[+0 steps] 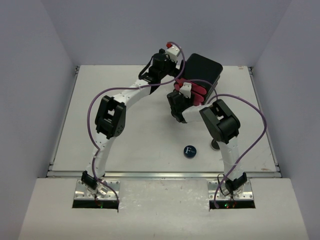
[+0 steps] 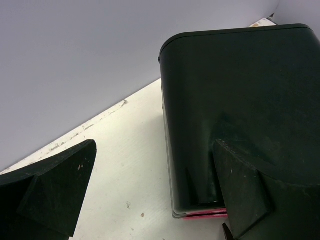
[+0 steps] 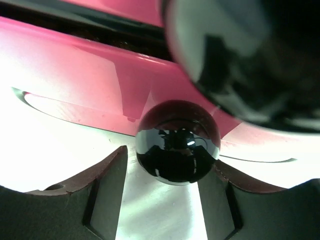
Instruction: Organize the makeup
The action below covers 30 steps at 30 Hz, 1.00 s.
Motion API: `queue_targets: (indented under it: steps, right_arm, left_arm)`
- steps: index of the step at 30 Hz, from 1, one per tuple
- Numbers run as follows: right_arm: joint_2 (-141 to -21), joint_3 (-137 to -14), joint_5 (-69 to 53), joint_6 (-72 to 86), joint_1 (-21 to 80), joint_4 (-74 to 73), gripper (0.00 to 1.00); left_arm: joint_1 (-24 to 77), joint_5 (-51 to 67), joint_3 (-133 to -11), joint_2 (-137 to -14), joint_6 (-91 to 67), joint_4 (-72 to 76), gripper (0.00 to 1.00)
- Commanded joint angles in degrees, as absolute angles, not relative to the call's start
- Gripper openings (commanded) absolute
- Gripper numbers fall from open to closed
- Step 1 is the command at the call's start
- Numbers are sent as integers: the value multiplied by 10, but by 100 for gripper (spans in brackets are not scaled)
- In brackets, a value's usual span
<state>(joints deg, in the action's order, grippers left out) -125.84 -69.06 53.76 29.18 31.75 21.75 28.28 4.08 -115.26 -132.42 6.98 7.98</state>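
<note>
Where the table (image 1: 125, 150) lies nearest the arm bases, a round blue compact (image 1: 189, 151) with a white "F" is seen lying flat in the open. It is set just left of the right arm's lower link and is touched by nothing. Another dark round makeup item can be partly made out beside that link.

Further in, the right gripper (image 3: 172, 162) is held against a pink drawer (image 3: 100, 85) at the near face of the black box (image 2: 240, 85). Its jaws are roughly half parted, and a glossy black round knob (image 3: 177, 142) is flanked closely by them. Whether the pads are actually pressed on it cannot be told. Above and to the right of the knob, a second dark round shape is seen, too blurred to be named.

At the far side of the table, the left gripper (image 2: 155, 145) is spread wide and nothing is held. One finger (image 2: 50, 195) is seen over bare table, the other (image 2: 250, 195) in front of the box's dark wall. A thin pink strip is shown at the box's lower edge.
</note>
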Motion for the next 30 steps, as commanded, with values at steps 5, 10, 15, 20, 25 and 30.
queue_targets:
  steps: [5,10,15,20,25,30]
  right_arm:
    - [-1248,-727,572,273,311,269,54]
    - [-1243,-727,597,272,311,268,49]
    - [-1245,-722,600,296,310,238,46]
    - [-1245,-747,596,421,306,103,39]
    - [-1232,-730,592,455,301,94,21]
    - [-1228,-727,592,449,301,94,4]
  left_arm:
    - [274,40,-1154,-1293,62,108,99]
    - [273,40,-1155,-1295,61,109,99]
    - [272,40,-1154,-1293,55,106,99]
    - [271,40,-1154,-1292,56,105,99]
    - [271,41,-1155,-1291,54,106,99]
    - [271,40,-1155,-1291,52,105,99]
